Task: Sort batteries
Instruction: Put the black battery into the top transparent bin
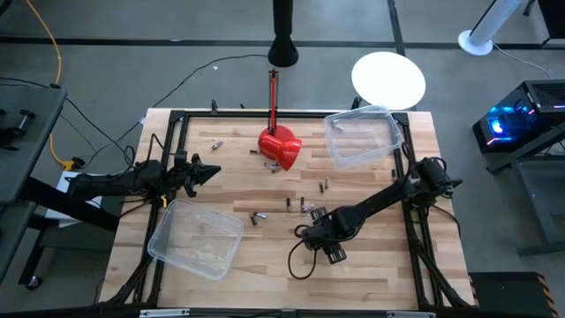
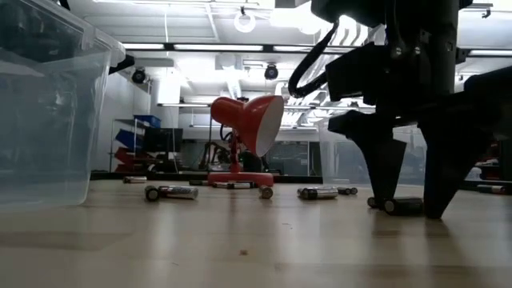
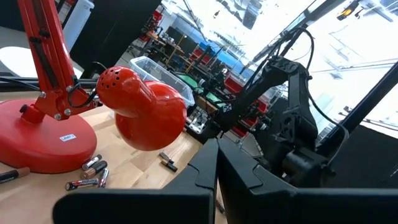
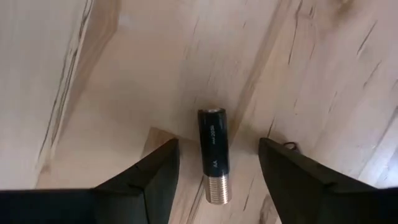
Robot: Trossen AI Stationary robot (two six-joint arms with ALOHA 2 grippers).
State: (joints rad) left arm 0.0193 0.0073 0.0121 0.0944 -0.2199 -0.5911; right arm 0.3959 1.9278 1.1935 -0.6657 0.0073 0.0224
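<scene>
Several small batteries lie scattered on their sides over the wooden table, among them one (image 1: 256, 216) near the middle and a few (image 3: 93, 174) beside the lamp base. My right gripper (image 1: 316, 217) points down, open, with its tips close to the tabletop. Its fingers stand on either side of one dark battery with a silvery end (image 4: 213, 155), also visible in the low view (image 2: 402, 206). That battery lies flat on the wood, untouched. My left gripper (image 1: 210, 171) hovers shut over the table's left part, away from the batteries.
A red desk lamp (image 1: 280, 146) stands at the far middle, its shade hanging over the table. One clear plastic bin (image 1: 196, 237) sits near left, another (image 1: 362, 134) far right. A black frame (image 1: 177, 115) runs around the table's edges. Bare wood lies along the near side.
</scene>
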